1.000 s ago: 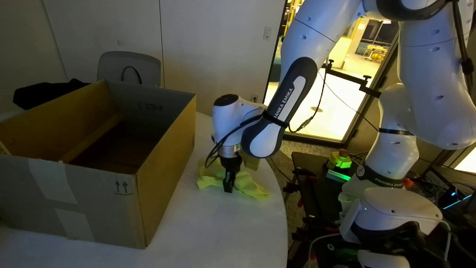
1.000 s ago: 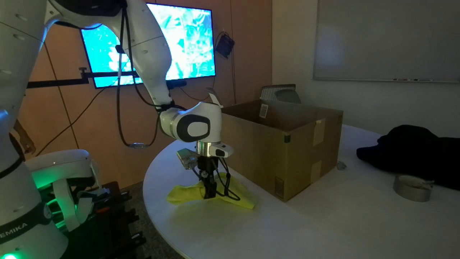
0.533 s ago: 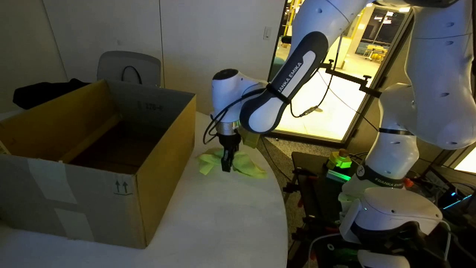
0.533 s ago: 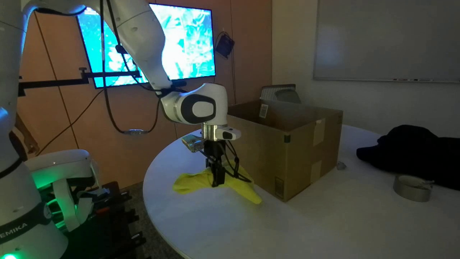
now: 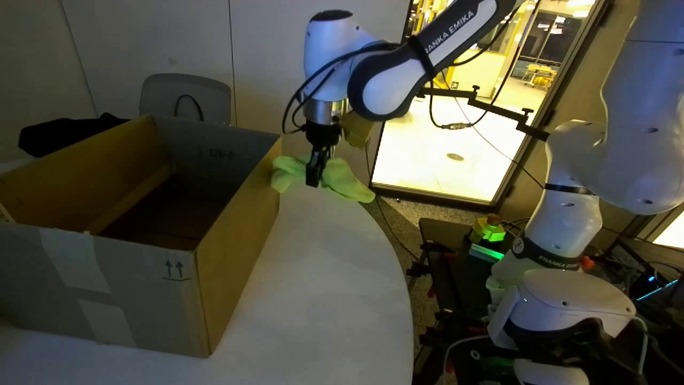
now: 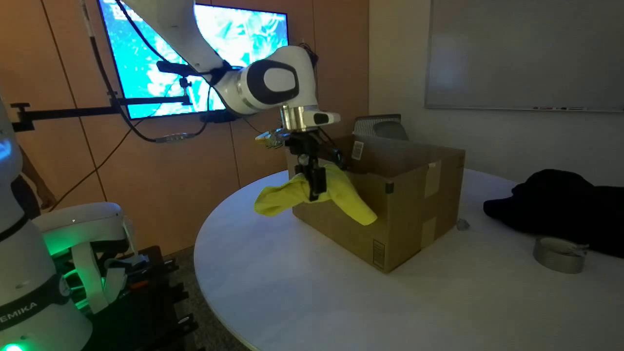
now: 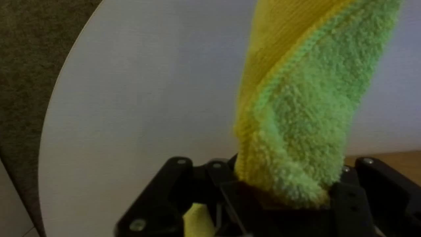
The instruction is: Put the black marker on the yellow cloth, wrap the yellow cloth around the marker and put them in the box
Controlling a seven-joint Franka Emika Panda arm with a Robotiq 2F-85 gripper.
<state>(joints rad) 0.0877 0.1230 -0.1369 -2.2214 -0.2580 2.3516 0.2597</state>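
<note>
Wrist view — yellow cloth [image 7: 302,102] lengthwise, toward top

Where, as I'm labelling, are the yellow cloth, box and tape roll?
Yellow cloth [image 7: 309,108], in the wrist view: fuzzy face.
Box [image 5: 238,246], in an exterior view: outer wall.
Tape roll [image 6: 558,259], in an exterior view: outer side.

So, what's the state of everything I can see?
Yellow cloth: gathered, held above the table, ends drooping.
Gripper: shut on the cloth.
Box: upright, open on top.
Screen: lit.
Grey tape roll: lying flat on the table.
Black marker: not visible, perhaps inside the cloth.
</note>
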